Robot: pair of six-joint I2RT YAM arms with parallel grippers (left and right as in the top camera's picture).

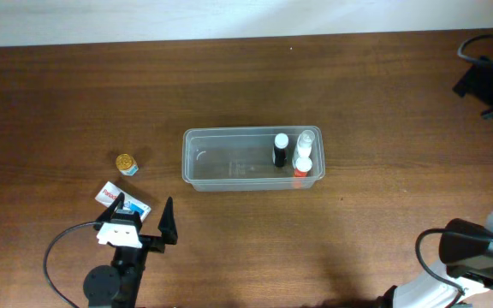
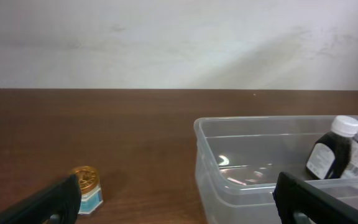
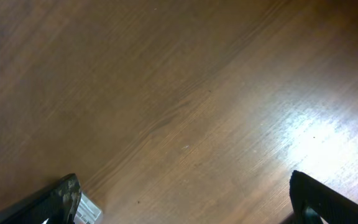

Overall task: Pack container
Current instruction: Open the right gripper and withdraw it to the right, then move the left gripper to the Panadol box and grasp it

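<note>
The clear rectangular container [image 1: 229,132] lies mid-table. Inside its right end stand a black bottle with a white cap [image 1: 280,151], a white bottle and a red-orange bottle with a white cap [image 1: 305,140]. The left wrist view shows the container's near wall [image 2: 241,186] and the black bottle [image 2: 329,150]. My left gripper [image 1: 141,209] is open and empty, low at the front left, facing the container. A small gold-lidded jar [image 1: 127,163] stands left of the container and also shows in the left wrist view [image 2: 86,186]. My right gripper [image 3: 191,202] is open and empty over bare wood.
A white, red and blue packet [image 1: 109,192] lies by my left gripper's left finger. The right arm's base [image 1: 478,250] sits at the front right corner. Dark equipment [image 1: 486,81] sits at the far right edge. A pale wall runs along the table's back.
</note>
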